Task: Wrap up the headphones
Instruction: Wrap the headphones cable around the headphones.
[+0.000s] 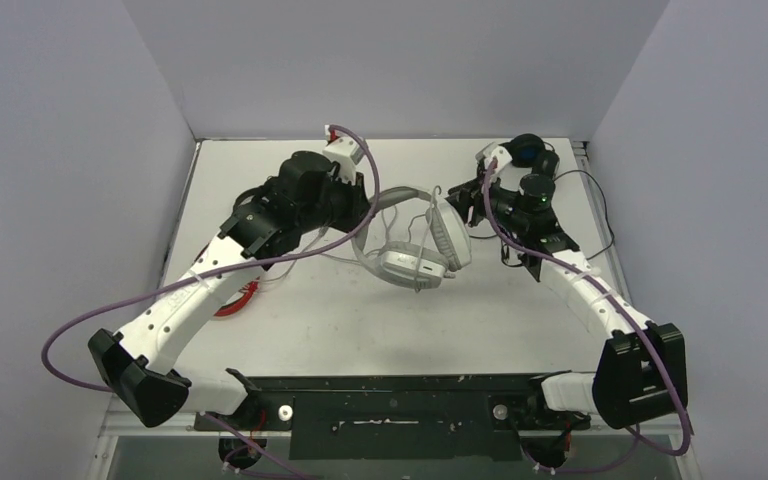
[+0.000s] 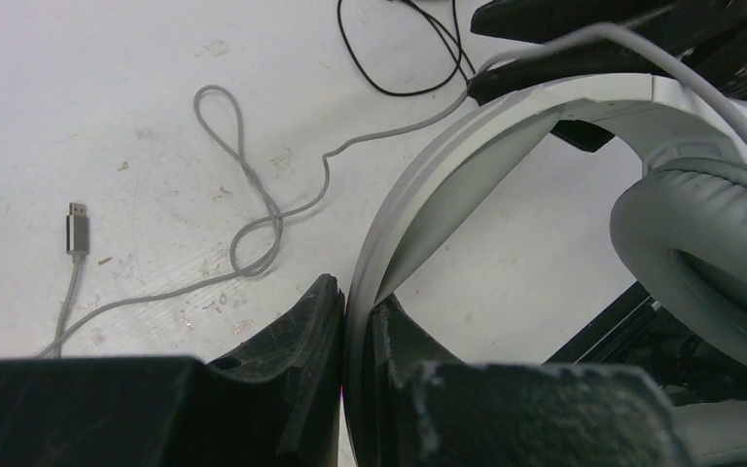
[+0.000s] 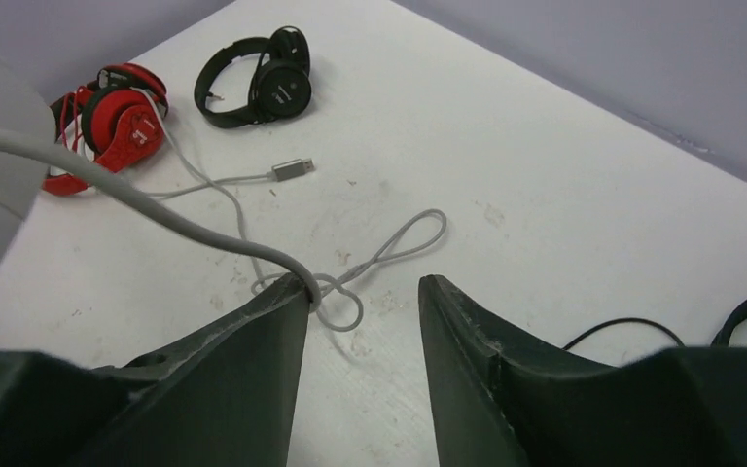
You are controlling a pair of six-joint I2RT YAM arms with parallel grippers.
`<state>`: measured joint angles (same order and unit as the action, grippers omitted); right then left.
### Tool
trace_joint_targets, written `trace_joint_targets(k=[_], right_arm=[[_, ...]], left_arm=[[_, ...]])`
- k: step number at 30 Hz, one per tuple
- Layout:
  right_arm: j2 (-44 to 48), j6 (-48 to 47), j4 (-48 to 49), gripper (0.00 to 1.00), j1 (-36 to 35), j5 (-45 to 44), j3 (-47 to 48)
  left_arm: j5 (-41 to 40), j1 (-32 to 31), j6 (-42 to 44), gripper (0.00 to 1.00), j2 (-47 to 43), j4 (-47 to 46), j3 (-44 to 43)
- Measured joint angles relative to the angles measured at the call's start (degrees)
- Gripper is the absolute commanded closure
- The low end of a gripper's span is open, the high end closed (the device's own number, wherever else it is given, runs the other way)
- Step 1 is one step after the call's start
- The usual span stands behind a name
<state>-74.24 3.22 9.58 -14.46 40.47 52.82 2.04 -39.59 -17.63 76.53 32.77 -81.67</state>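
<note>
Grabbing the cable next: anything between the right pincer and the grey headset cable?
Nothing visible. The grey cable lies against one finger of the open right pincer, with no other thing between them.

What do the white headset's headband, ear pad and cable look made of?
headband: rigid plastic, probably; smooth matte white-grey, keeps a clean arc.
ear pad: soft cushion under grey leatherette, likely; rounded, slightly sheened skin.
cable: flexible grey rubber or PVC jacket; lies in loose loops. Its USB plug shows a metallic shell.
</note>
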Motion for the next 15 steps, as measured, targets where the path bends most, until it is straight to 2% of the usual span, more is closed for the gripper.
trace_joint_targets(k=[2,5,8,15], right_arm=[[0.0,1.7,5.7,0.24,0.8,1.1,-2.1],[0.1,4.2,14.7,0.08,1.5,2.6,-6.9],[0.1,6.4,23.0,0.01,1.7,3.3,-12.4],[-2.9,11.8,42.8,0.0,1.7,4.5,-20.1]], left_arm=[[0.0,0.3,-1.0,1.0,0.0,1.8,-2.4],[0.1,1.4,-2.4,1.0,0.0,5.1,-5.2],[0.5,2.8,-3.7,1.0,0.2,7.9,-8.1],[1.9,4.3,-5.8,1.0,0.8,11.2,-15.9]])
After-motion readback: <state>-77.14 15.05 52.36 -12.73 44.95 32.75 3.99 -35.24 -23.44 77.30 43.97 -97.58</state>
